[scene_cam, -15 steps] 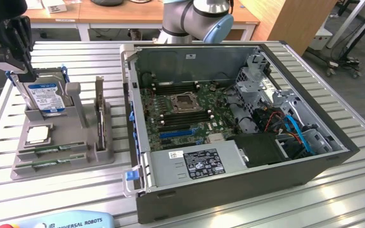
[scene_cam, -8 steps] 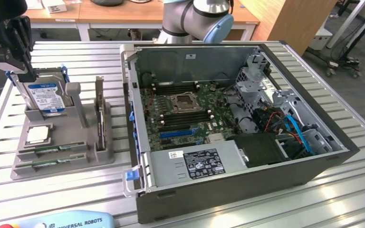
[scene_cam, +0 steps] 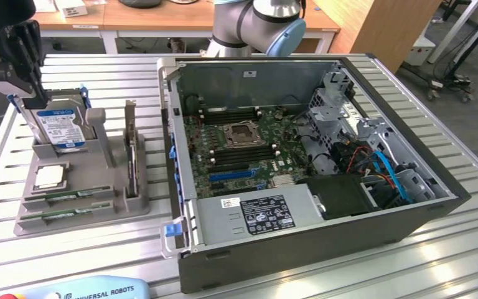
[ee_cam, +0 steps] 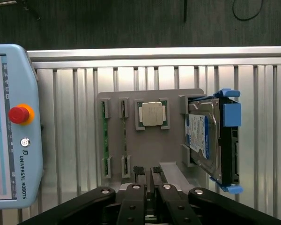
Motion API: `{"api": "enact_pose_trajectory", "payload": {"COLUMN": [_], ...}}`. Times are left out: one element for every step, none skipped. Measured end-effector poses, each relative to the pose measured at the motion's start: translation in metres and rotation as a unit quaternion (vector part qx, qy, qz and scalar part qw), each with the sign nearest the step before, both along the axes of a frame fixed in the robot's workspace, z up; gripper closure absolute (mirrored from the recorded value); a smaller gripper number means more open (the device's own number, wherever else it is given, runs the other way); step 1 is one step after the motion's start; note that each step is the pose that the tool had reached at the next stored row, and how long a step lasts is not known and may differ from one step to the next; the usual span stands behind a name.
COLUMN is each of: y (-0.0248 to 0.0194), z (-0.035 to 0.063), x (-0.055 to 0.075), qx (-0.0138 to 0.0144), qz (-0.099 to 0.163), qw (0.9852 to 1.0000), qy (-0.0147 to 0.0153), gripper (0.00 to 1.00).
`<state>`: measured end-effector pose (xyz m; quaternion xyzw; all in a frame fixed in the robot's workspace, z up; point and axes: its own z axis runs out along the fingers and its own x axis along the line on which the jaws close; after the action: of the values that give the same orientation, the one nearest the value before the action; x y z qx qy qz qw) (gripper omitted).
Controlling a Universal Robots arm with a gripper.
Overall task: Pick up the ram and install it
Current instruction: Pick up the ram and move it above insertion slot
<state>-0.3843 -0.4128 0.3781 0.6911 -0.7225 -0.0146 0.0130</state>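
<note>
As the claw [ee_cam: 149, 174] hovers over a slatted table [scene_cam: 438, 249], desks [scene_cam: 139, 22] stand behind.

The arm [scene_cam: 256, 22] rises at the back of the bench. At the exterior view's left, the pincer [scene_cam: 32, 92] hangs pointing downward, its fingers [ee_cam: 139, 179] drawn together.

Ram [scene_cam: 66, 197]: we list two long, thin green sticks, each standing on edge in its own pair of slots in the grey holder [scene_cam: 89, 218]. They lie side by side, parallel and just apart [ee_cam: 104, 140], at one end of the holder.
</note>
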Motion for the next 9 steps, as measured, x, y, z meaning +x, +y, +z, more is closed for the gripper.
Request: {"api": "enact_pose_trajectory", "payload": {"y": [0.0, 0.0, 0.0, 0.0, 0.0, 0.0, 0.0, 0.0, 0.0], "z": [0.0, 0.0, 0.0, 0.0, 0.0, 0.0, 0.0, -0.0002, -0.0008], "x": [0.0, 0.0, 0.0, 0.0, 0.0, 0.0, 0.0, 0.0, 0.0], "qx": [0.0, 0.0, 0.0, 0.0, 0.0, 0.0, 0.0, 0.0, 0.0001], "qz": [0.0, 0.0, 0.0, 0.0, 0.0, 0.0, 0.0, 0.0, 0.0], "qw": [1.0, 1.0, 1.0, 1.0, 1.0, 1.0, 1.0, 1.0, 1.0], "qy": [0.0, 0.0, 0.0, 0.0, 0.0, 0.0, 0.0, 0.0, -0.0002], "gripper": [0.84, 0.77, 0.77, 0.71, 0.71, 0.71, 0.71, 0.71, 0.71]}}
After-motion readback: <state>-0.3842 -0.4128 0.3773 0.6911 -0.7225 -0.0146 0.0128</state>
